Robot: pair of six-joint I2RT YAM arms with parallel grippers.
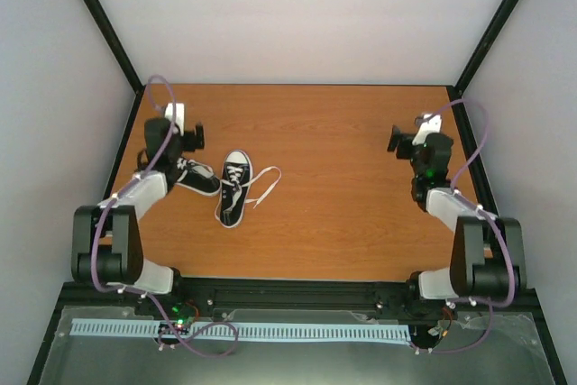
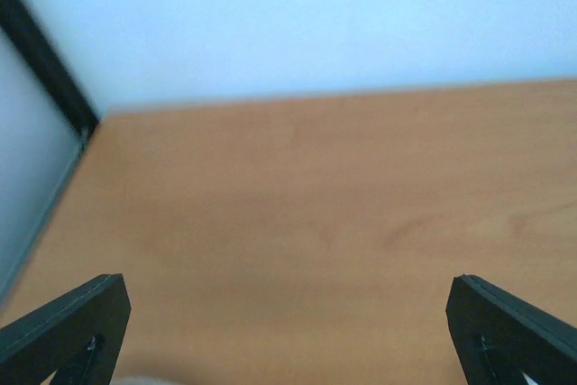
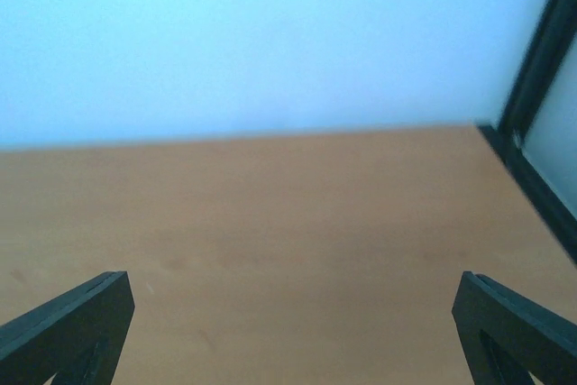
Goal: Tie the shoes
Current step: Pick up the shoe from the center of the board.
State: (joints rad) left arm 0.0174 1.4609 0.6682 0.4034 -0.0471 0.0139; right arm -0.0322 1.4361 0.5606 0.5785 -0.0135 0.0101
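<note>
Left end effector (image 2: 288, 331) and right end effector (image 3: 293, 331) gape wide, empty; shoes (image 1: 234, 191) lie beside the left, lettering unreadable.

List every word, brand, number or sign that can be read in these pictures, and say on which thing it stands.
No text can be read.
The shoes show no legible brand from above; any mark on them is too small to tell.
The table and the wall in both wrist views carry no writing.
</note>
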